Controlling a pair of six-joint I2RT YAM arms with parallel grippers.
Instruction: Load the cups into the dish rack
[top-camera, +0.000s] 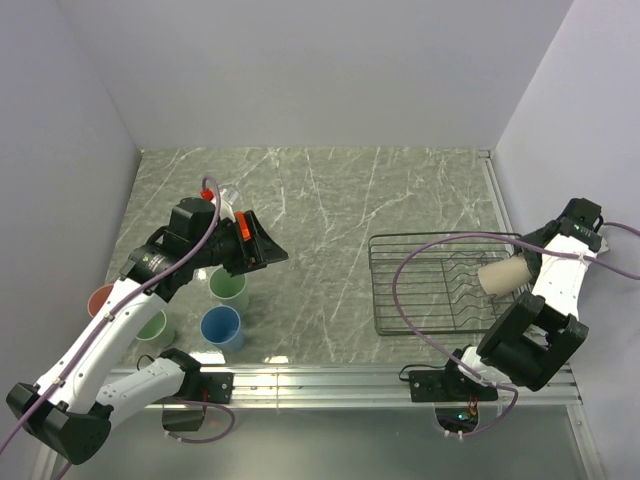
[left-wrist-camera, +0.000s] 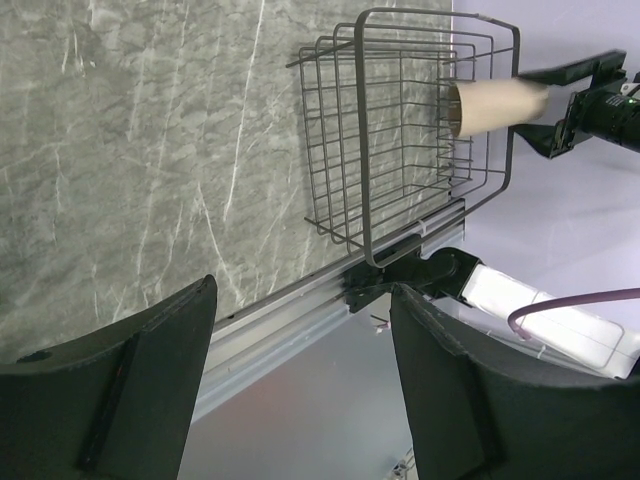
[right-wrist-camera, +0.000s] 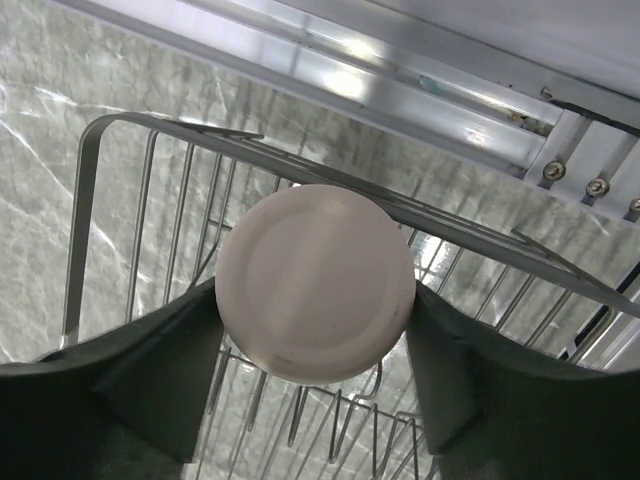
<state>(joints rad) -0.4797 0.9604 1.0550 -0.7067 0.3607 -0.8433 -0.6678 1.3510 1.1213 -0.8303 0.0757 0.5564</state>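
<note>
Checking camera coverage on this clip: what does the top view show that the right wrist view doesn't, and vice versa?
Top only: the left arm, plus the salmon cup, two green cups and blue cup standing at the table's left. Right wrist only: the beige cup's round base, between the right end effector's fingers. Both: the beige cup set in the rack.
</note>
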